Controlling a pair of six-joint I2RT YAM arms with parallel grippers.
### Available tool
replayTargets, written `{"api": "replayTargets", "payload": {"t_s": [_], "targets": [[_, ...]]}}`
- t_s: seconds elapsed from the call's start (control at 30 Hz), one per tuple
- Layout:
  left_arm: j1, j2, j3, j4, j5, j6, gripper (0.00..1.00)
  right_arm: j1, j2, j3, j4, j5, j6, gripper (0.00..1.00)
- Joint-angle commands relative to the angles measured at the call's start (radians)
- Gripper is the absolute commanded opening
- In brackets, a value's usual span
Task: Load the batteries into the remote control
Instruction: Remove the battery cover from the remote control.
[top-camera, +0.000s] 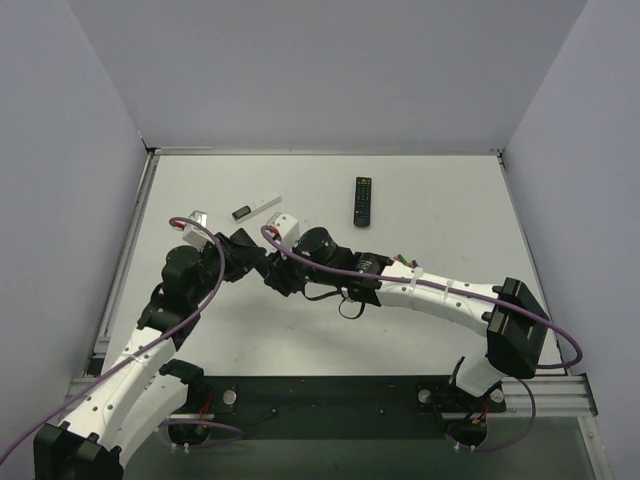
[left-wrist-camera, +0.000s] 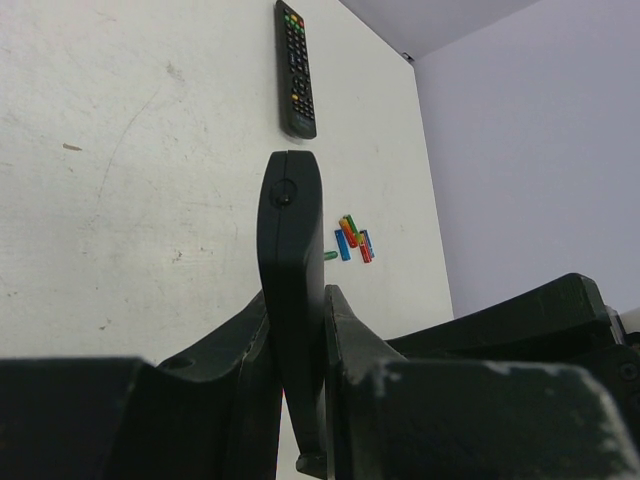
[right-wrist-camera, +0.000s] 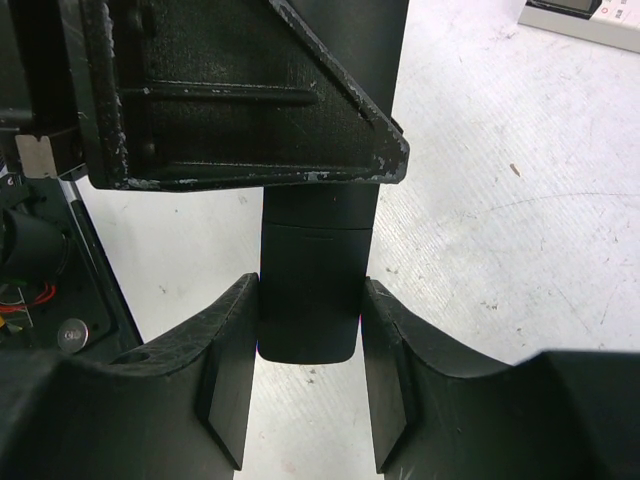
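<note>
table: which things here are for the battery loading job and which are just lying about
For the job: slim matte-black remote bar; small coloured cylindrical batteries.
Lying about: long black remote with coloured buttons; thin white stick with dark end.

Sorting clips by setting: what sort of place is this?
Probably a robot lab test cell: a white table boxed in by plain grey walls, with only props lying on it, such as a buttoned remote and loose batteries.

buttoned black remote (top-camera: 362, 200) on white table (top-camera: 450, 205); white stick, dark end (top-camera: 257, 209), left of it, apart.
</note>
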Motion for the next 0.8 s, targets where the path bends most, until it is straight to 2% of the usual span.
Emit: {"api": "replayTargets", "payload": {"t_s": [0.0, 0.5, 0.77], "targets": [[0.071, -0.023, 0.078, 0.096, -0.232, 0.125, 0.0, 0.022, -0.055, -0.037, -0.286, -0.002, -0.044, 0.04], [0.105, -0.038, 0.115, 0.053, -0.273, 0.129, 0.0, 0.039, -0.052, -0.083, -0.335, 0.012, -0.044, 0.04], [0.105, -0.061, 0.081, 0.064, -0.198, 0.163, 0.0, 0.014, -0.073, -0.101, -0.34, 0.095, 0.01, 0.03]]}}
